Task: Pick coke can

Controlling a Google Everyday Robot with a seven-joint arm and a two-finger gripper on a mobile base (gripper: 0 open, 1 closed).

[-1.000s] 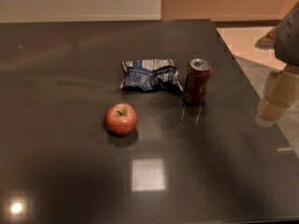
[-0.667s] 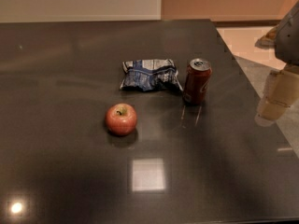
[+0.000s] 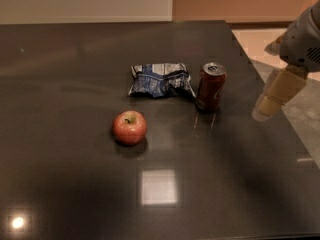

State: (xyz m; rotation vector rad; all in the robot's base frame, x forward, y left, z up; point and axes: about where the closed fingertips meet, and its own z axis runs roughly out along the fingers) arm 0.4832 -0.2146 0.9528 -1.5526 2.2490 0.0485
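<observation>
The coke can (image 3: 210, 86) stands upright on the dark table (image 3: 75, 174), right of centre, a dark red can with a silver top and pull tab. My gripper (image 3: 272, 101) hangs at the right edge of the view, well to the right of the can and apart from it, above the table's right edge. Only a pale finger shape of it shows below the grey arm housing (image 3: 304, 40).
A crumpled blue-and-white snack bag (image 3: 160, 79) lies just left of the can, nearly touching it. A red apple (image 3: 130, 127) sits in front of the bag, to the left. The table's right edge runs diagonally past the gripper, with light floor (image 3: 300, 104) beyond.
The arm at the right has shifted slightly left and down. The can, the bag and the apple have not moved.
</observation>
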